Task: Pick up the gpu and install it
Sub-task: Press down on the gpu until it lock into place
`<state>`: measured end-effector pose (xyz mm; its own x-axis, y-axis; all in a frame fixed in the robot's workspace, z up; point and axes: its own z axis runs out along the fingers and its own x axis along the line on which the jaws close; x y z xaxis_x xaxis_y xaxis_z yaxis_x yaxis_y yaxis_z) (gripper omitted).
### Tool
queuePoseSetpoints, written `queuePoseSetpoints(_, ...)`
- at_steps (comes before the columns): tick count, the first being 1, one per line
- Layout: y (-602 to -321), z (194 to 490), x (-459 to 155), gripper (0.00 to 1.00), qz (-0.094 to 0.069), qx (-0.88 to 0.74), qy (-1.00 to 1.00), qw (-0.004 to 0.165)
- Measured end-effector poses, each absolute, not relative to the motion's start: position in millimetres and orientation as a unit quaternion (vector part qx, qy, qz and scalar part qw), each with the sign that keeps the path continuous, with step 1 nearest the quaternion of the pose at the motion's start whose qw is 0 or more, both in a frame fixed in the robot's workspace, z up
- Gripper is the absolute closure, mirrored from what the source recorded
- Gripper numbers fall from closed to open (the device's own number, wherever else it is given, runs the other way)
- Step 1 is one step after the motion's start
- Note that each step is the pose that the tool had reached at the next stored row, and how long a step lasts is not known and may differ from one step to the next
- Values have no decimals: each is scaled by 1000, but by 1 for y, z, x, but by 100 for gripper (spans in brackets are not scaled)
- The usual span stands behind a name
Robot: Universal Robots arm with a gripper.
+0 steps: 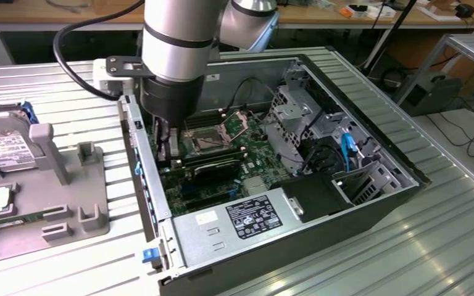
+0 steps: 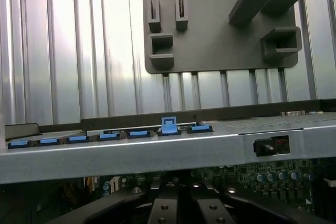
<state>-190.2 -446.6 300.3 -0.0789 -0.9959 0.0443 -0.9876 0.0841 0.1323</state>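
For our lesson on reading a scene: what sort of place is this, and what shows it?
Likely a robotics lab or workshop: a robot arm reaches into an open computer case on a ribbed metal table, with a grey parts fixture beside it.

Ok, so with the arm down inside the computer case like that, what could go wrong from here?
1. The fingers are shut and low at the end of the gpu, tight beside the case's rear wall; a small drift could catch that wall.
2. The gpu lies just over the motherboard, next to the CPU socket; if it is off its slot, pressing down may strain the board.
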Motion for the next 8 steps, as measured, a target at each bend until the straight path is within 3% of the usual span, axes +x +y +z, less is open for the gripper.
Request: queuePoseSetpoints(8, -447, 300, -182, 89, -36, 676, -734, 63)
